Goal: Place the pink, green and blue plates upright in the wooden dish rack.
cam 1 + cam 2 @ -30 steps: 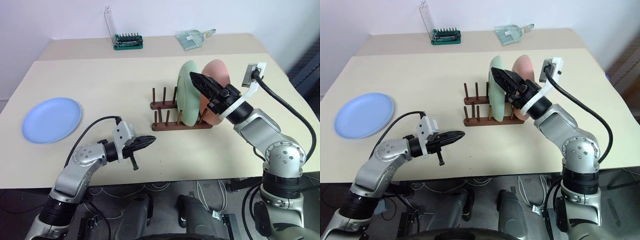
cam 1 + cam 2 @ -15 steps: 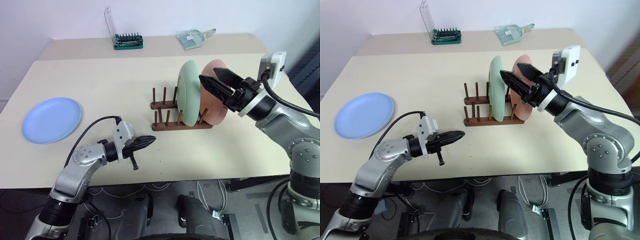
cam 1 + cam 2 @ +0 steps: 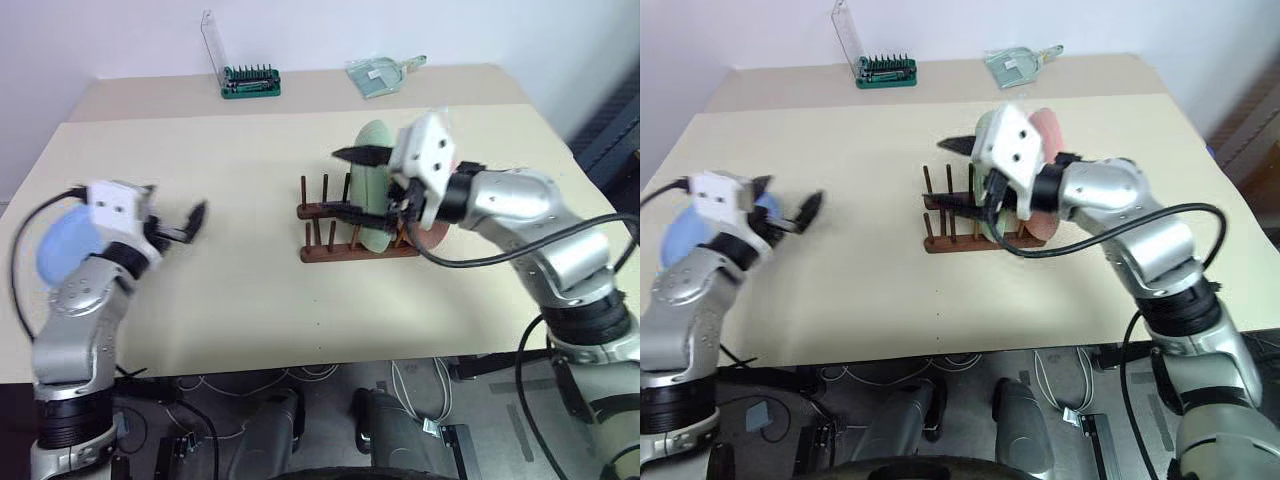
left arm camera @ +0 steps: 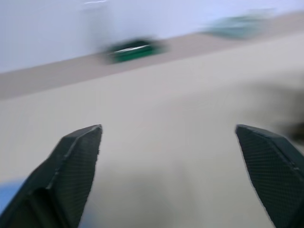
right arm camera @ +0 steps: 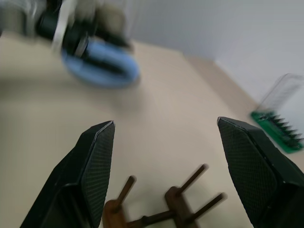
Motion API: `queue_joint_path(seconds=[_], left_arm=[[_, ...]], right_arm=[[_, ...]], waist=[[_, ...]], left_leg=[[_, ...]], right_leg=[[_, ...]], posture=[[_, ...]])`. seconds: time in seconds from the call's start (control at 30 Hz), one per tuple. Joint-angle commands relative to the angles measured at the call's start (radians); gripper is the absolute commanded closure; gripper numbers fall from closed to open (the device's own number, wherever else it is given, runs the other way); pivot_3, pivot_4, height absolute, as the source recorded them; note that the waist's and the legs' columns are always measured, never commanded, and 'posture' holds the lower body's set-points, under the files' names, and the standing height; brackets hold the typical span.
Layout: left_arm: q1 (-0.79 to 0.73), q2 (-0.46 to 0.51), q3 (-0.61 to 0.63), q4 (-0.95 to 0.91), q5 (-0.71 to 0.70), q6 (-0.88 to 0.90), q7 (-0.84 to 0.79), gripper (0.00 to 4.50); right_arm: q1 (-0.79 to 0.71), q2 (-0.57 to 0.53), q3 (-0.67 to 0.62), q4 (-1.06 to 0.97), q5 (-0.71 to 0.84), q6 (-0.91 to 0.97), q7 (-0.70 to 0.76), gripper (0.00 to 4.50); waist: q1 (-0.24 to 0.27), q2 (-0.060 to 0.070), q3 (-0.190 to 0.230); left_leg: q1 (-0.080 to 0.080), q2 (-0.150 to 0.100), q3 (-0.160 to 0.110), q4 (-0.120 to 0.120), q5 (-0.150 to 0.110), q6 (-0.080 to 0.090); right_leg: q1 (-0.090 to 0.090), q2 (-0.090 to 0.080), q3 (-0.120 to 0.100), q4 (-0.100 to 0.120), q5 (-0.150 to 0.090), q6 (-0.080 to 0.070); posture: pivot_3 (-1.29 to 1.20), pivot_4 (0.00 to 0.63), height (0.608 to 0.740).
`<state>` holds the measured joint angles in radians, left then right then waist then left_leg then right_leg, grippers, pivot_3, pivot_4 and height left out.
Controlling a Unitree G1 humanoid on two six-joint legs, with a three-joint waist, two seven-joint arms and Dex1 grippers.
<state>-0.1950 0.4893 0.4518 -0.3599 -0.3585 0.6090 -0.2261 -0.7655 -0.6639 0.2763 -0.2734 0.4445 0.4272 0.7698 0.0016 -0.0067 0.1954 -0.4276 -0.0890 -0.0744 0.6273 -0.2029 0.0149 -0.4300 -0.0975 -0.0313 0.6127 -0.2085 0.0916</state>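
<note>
- Currently the green plate (image 3: pixel 372 190) and pink plate (image 3: pixel 1042 135) stand upright in the wooden dish rack (image 3: pixel 352 232); the blue plate (image 3: pixel 678 238) lies flat near the table's (image 3: pixel 250 300) left edge, well apart from the rack.
- Right gripper (image 3: pixel 352 182) has its fingers spread and holds nothing; it hovers right over the rack, one finger above the pegs and one low beside the green plate. Risk: any sweep sideways could clip the green plate or a peg and tip both plates, or drag the rack.
- Right wrist view looks over the free pegs (image 5: pixel 192 179) toward the blue plate (image 5: pixel 102 66), so the empty slots are on the rack's left. A plate brought in from that side would have to clear the right arm, which sits in the way.
- Left gripper (image 3: pixel 178 227) has its fingers set wide apart, empty, and sits just beside the blue plate, part of which is hidden behind the wrist. Views of it are blurred, so contact with the plate cannot be told.
- Risk at pickup: plate is shallow and lies flat, so a finger must get under the rim; a poor pinch could push it off the near table edge or let it slip in transit.
- Screwdriver-bit holder (image 3: pixel 250 82) and the clear pack (image 3: pixel 385 72) at the far edge are well clear, no risk.
</note>
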Motion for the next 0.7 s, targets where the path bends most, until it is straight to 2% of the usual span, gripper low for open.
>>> queue_joint_path(seconds=[0.03, 0.1, 0.2, 0.4, 0.53, 0.7], left_arm=[[-0.006, 0.016, 0.144, -0.054, 0.062, 0.14, 0.186, 0.1], [-0.025, -0.011, 0.226, -0.056, 0.068, 0.227, 0.283, 0.1], [-0.044, -0.033, 0.298, -0.054, 0.049, 0.301, 0.336, 0.1], [-0.019, -0.067, 0.334, -0.013, 0.042, 0.404, 0.36, 0.1], [-0.066, -0.115, 0.42, 0.065, 0.028, 0.458, 0.414, 0.1], [-0.1, -0.124, 0.425, 0.128, 0.009, 0.468, 0.41, 0.1]], right_arm=[[-0.04, 0.037, 0.009, 0.009, -0.066, -0.041, 0.028, 0.97], [-0.036, 0.06, 0.017, 0.008, -0.079, -0.045, 0.049, 0.97], [-0.033, 0.087, 0.015, 0.009, -0.099, -0.041, 0.065, 0.97], [-0.023, 0.131, -0.002, 0.014, -0.108, -0.032, 0.081, 0.97], [-0.004, 0.128, -0.013, -0.006, -0.112, -0.021, 0.085, 0.97], [0.015, 0.127, -0.019, -0.027, -0.117, -0.01, 0.083, 0.97]], waist=[[0.006, -0.001, 0.0], [0.01, -0.001, 0.0], [0.013, -0.003, 0.0], [0.011, -0.005, -0.001], [0.011, -0.006, -0.002], [0.011, -0.008, -0.002]], left_leg=[[0.0, 0.0, 0.0, 0.0, 0.0, 0.0], [0.0, 0.0, 0.0, 0.001, 0.0, -0.001], [0.001, 0.0, -0.001, 0.001, -0.001, -0.004], [0.001, -0.001, -0.001, 0.001, -0.001, -0.004], [0.001, 0.0, -0.001, 0.001, -0.001, -0.005], [0.001, 0.0, -0.001, 0.001, -0.001, -0.006]], right_leg=[[0.0, 0.0, 0.0, 0.0, 0.001, 0.001], [0.0, 0.001, 0.0, 0.001, 0.001, 0.001], [0.0, 0.001, 0.0, 0.001, 0.001, 0.001], [0.001, 0.001, 0.0, 0.001, 0.001, 0.001], [0.0, 0.001, 0.0, 0.002, 0.001, 0.001], [0.0, 0.001, 0.0, 0.002, 0.002, 0.001]], posture=[[0.0, 0.15, 0.74], [0.0, 0.15, 0.74], [0.0, 0.15, 0.74], [0.0, 0.15, 0.74], [0.0, 0.15, 0.74], [0.0, 0.15, 0.74]])
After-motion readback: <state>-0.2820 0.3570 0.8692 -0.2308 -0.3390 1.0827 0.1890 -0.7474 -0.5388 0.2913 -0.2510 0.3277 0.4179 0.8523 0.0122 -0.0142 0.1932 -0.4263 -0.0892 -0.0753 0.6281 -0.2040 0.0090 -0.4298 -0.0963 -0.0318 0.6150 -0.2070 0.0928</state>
